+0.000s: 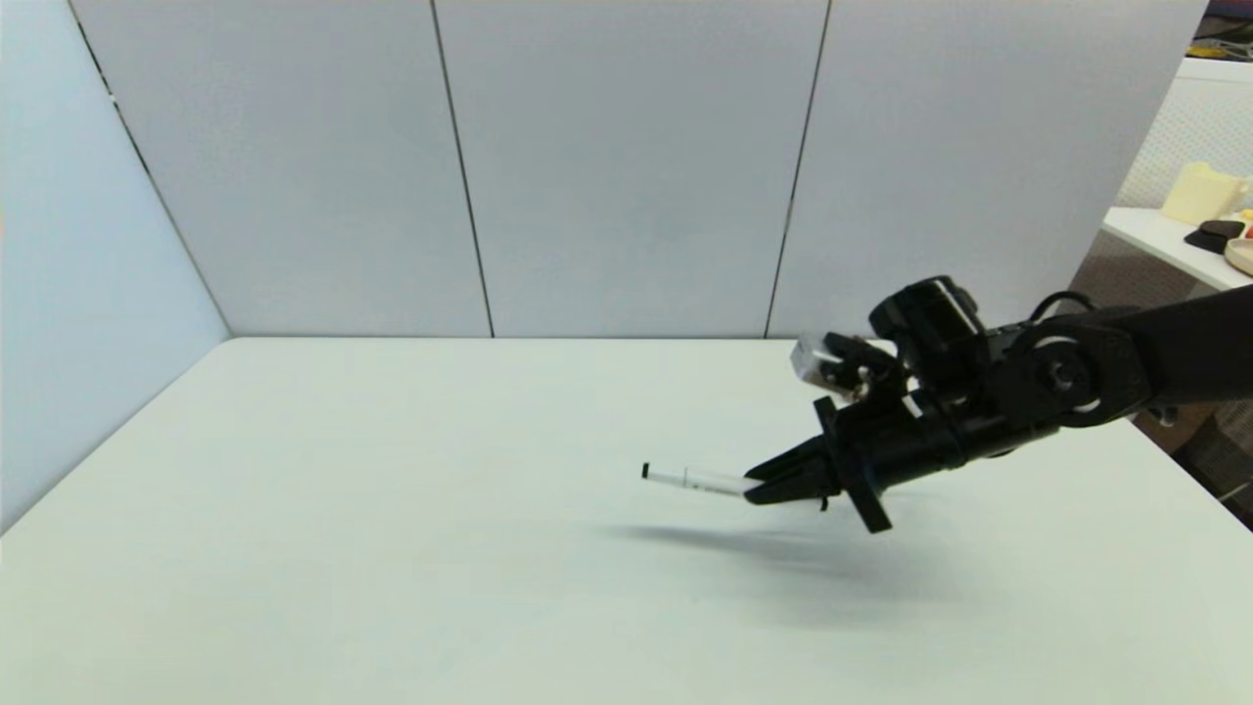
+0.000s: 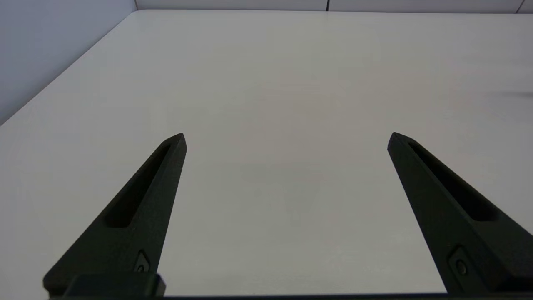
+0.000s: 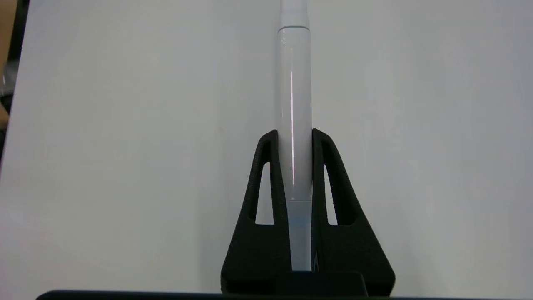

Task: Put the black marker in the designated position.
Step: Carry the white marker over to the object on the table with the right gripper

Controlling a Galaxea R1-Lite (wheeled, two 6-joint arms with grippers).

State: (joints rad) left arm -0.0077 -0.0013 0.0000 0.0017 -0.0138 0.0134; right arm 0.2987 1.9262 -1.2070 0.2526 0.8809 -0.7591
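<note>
The black marker (image 1: 690,479), a slim white pen with a small black tip at its free end, sticks out leftward from my right gripper (image 1: 756,487), which is shut on its other end and holds it above the table, right of centre. A shadow lies on the table below them. In the right wrist view the white barrel of the marker (image 3: 293,104) runs straight out between the two fingers of the right gripper (image 3: 294,133), which press on both sides. My left gripper (image 2: 286,139) is open over bare tabletop, with nothing between its fingers. The designated position carries no visible marking.
The white table (image 1: 392,548) is enclosed by grey panels at the back (image 1: 626,166) and on the left. Beyond the right edge stands another table (image 1: 1175,240) with a cream object and dark items on it.
</note>
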